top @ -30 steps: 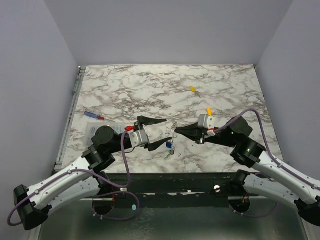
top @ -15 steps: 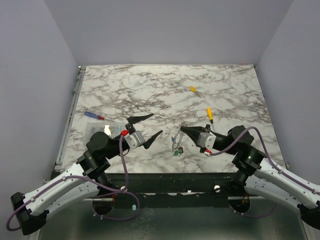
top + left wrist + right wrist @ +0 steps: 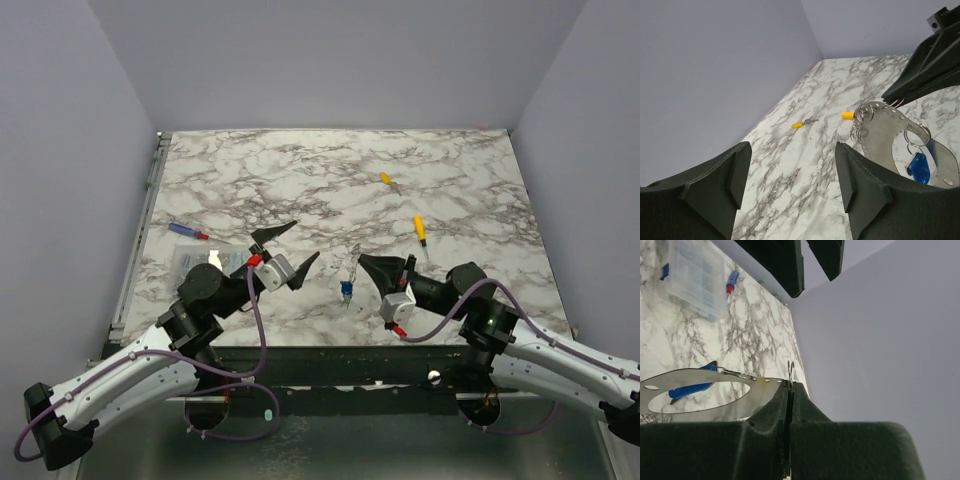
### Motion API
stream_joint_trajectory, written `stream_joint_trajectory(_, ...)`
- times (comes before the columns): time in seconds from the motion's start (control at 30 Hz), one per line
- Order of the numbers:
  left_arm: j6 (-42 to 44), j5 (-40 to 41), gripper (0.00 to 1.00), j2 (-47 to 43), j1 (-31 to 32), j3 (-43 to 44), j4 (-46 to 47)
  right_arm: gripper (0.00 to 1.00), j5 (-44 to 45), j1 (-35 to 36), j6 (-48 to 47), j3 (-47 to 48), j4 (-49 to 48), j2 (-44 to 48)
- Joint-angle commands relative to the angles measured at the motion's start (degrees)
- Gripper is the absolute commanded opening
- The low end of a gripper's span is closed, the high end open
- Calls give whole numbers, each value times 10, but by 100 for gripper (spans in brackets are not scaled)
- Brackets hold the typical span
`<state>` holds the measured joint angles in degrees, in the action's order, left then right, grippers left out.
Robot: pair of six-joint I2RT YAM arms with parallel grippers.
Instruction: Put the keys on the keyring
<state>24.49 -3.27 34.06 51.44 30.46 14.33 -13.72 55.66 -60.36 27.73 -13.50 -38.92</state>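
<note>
The right end effector (image 3: 366,263) is pinched shut on the rim of the keyring (image 3: 880,131), a flat silver loop held near the front middle of the desk (image 3: 300,170) with a blue key (image 3: 345,290) dangling from it; the left end effector (image 3: 307,241) faces it from nearby, jaws wide apart and empty. The step in hand looks to be fetching another key: the right arm should hold the ring steady while the left goes around it, not through, to the farther yellow key lying beyond, and closes squarely on it, leaving the end to be threaded free.
</note>
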Motion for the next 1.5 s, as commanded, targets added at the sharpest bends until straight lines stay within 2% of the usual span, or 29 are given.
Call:
stream_joint_trajectory(0.0, -15, 61, 75, 19, -8, 3, 13, 0, 75, 4, 5, -1, -88, 10)
stream_joint_trajectory(0.13, -51, 117, 78, 61, -20, 25, 9, 1, 156, 5, 33, -19, -124, 26)
stream_joint_trajectory(0.2, -74, 121, 78, 91, -32, 38, 10, 1, 210, 5, 72, -13, -124, 38)
stream_joint_trajectory(0.4, -212, 92, 79, 229, -108, 132, -6, 1, 404, 5, 236, 76, -7, 44)
stream_joint_trajectory(0.6, -348, 95, 78, 434, -139, 335, -122, 0, 575, 4, 305, 140, 43, 34)
stream_joint_trajectory(0.77, -447, 104, 71, 608, -139, 520, -205, 1, 676, 4, 296, 187, 44, 43)
stream_joint_trajectory(1.0, -595, 112, 66, 865, -133, 804, -312, 1, 700, 4, 336, 246, 148, 84)
stream_joint_trajectory(1.17, -665, 115, 61, 1032, -119, 1017, -374, 1, 692, 4, 367, 255, 203, 120)
stream_joint_trajectory(1.3, -719, 115, 56, 1110, -115, 1101, -370, 1, 689, 4, 399, 269, 252, 138)
stream_joint_trajectory(1.47, -745, 124, 52, 1157, -109, 1102, -304, 1, 681, 4, 426, 267, 285, 156)
